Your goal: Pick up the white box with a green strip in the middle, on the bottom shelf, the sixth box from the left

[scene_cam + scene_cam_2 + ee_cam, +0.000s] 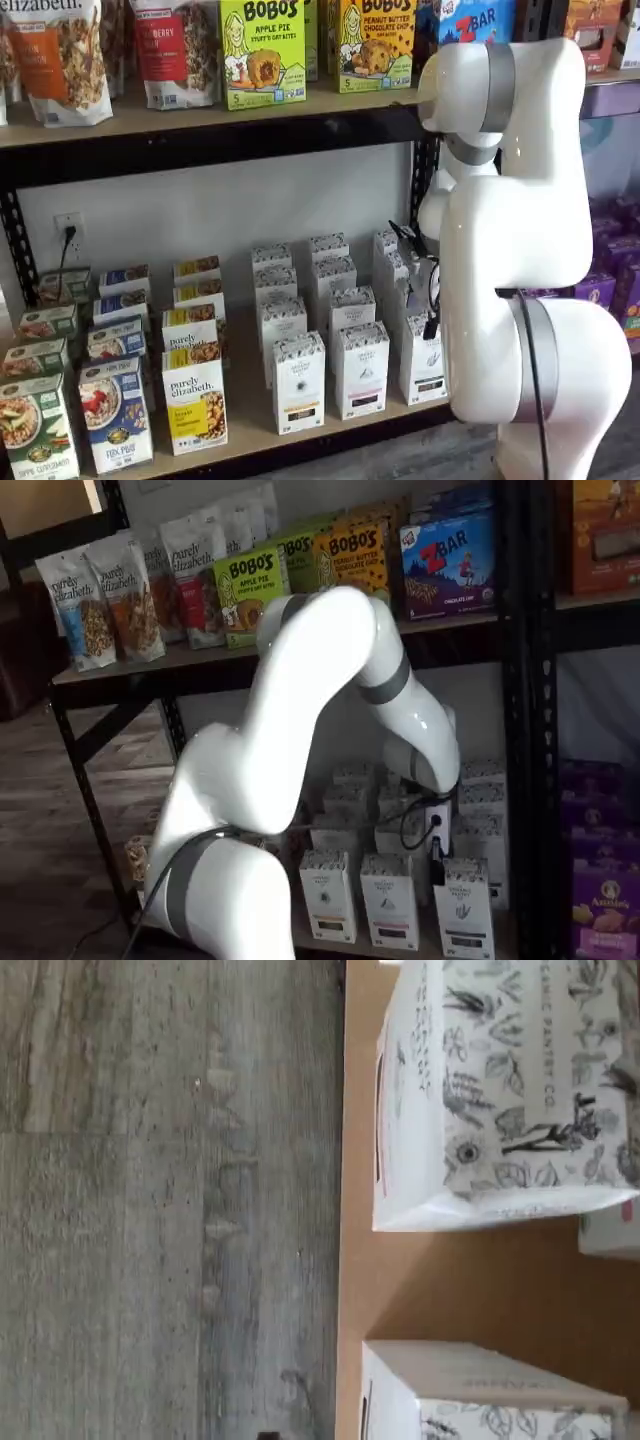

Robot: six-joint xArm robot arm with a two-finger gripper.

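Note:
The white box stands at the front of the bottom shelf, rightmost of three white cartons in the front row; it also shows in a shelf view. My gripper hangs close by it, also seen in a shelf view. Only a dark finger and a cable show, but the gripper is open. The wrist view shows two white cartons with speckled botanical tops on the tan shelf board; I cannot tell which is the task's box.
More white cartons stand to the left, with rows behind them. A purely elizabeth box and a blue cereal box are further left. A black upright and purple boxes are to the right. Grey wood floor lies before the shelf.

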